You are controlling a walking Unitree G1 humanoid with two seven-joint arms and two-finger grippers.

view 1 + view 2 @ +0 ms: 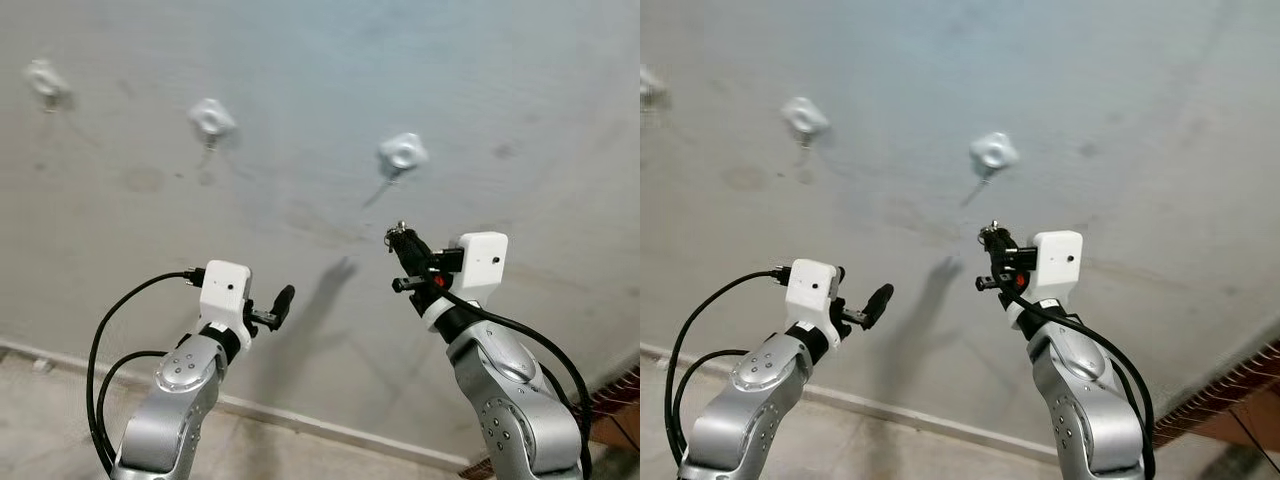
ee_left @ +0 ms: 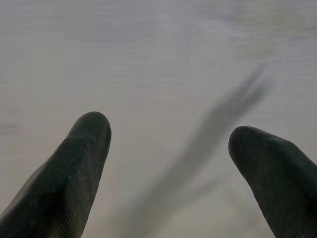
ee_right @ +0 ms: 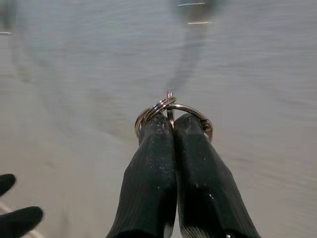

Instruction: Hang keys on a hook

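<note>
Keys (image 3: pixel 171 110) were clamped in right gripper (image 3: pixel 173 124), raised below nearest hook (image 1: pixel 403 153), not yet hung; left gripper (image 2: pixel 168 144) released, idle.

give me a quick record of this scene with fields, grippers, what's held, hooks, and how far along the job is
right gripper: raised toward the wall, fingers shut on the key ring
left gripper: raised, open, holding nothing
hooks: three white hooks on the grey wall; nearest hook is above the right gripper
progress: key ring below the nearest hook, not yet hung
</note>
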